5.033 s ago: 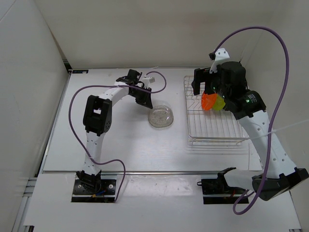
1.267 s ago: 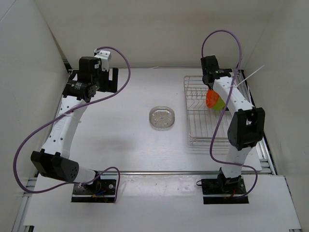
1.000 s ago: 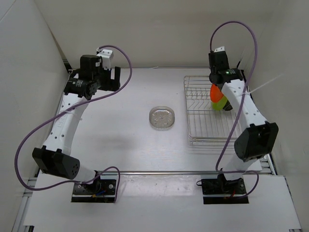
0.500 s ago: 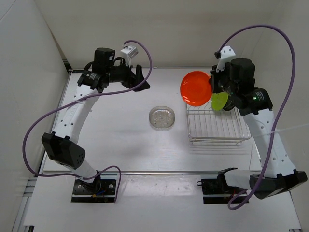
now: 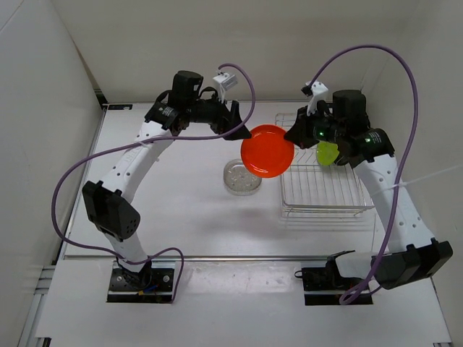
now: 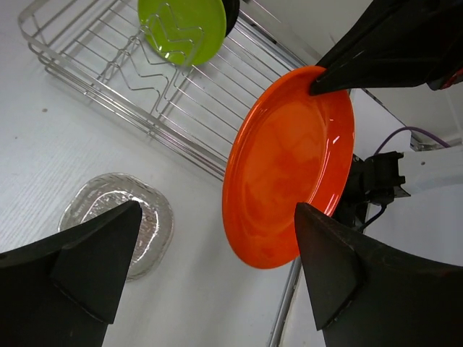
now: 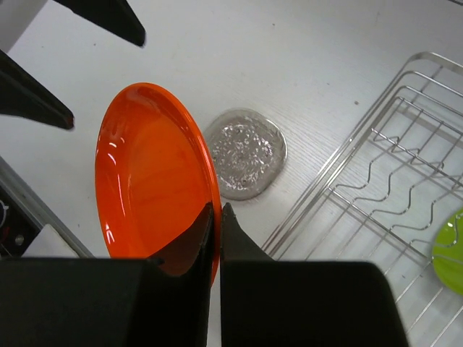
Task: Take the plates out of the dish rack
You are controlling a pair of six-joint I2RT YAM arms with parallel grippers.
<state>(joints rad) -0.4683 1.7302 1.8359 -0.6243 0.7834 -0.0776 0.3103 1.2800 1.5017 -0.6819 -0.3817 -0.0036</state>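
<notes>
My right gripper (image 5: 292, 136) (image 7: 217, 217) is shut on the rim of the orange plate (image 5: 268, 150) (image 7: 152, 173) (image 6: 289, 166). It holds the plate tilted in the air between the dish rack (image 5: 318, 195) (image 6: 108, 79) (image 7: 376, 166) and the clear plate (image 5: 242, 176) (image 6: 119, 220) (image 7: 244, 152), which lies flat on the table. My left gripper (image 5: 239, 123) (image 6: 217, 210) is open at the orange plate's far-left rim, with the rim between its fingers. The lime green plate (image 5: 328, 153) (image 6: 182, 29) (image 7: 448, 249) stands upright in the rack. A black plate's edge (image 6: 231, 9) shows behind it.
White walls close in the table at the left, back and right. Purple cables (image 5: 376, 54) arch over both arms. The rack's near rows hold no plates. The table's front metal edge (image 5: 217, 257) runs just ahead of the arm bases.
My right gripper has lifted the orange plate out of the rack and carried it left over the table. My left arm has swung right, toward the plate, its gripper open.
</notes>
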